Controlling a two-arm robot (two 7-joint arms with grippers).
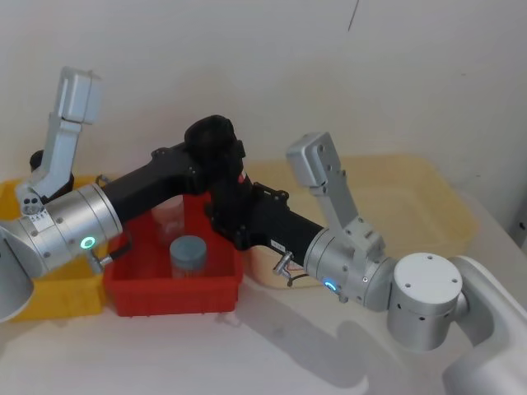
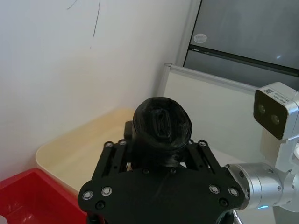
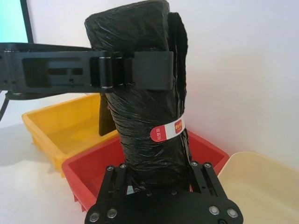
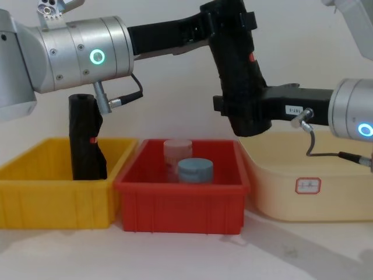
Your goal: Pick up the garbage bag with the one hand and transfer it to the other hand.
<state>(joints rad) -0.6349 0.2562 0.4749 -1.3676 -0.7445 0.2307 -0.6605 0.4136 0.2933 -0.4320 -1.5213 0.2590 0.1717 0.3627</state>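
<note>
Transfer grasp above a white table (image 4: 175, 256): a tightly rolled black plastic garbage bag (image 4: 236, 64) with a small red-and-white label stands nearly upright in the air, its lower end tilted slightly toward the table's right side, clear of every bin and held by both arms. The left hand (image 4: 227, 26), a black two-finger unit on the silver arm with a green glowing ring, reaches in from the left and is clamped on the upper part of the garbage bag; in the right wrist view one flat finger (image 3: 149, 70) presses across the roll above the label. The right hand (image 4: 245, 114), a black two-finger unit with a white label on the silver arm with a blue glowing ring, comes in from the right and is closed on the lower end of the roll, below the label. Along the far side of the table stand three containers in a row: a yellow plastic bin (image 4: 52, 204) toward the left edge, a red plastic bin (image 4: 180, 204) in the middle, touching it, and a cream plastic tub (image 4: 274, 186) toward the right edge. A second black plastic roll (image 4: 86, 140) with a red mark stands upright in the yellow bin. The red bin holds a blue-lidded clear jar (image 4: 194, 170) and, just behind it, a pink-lidded clear jar (image 4: 177, 149).
</note>
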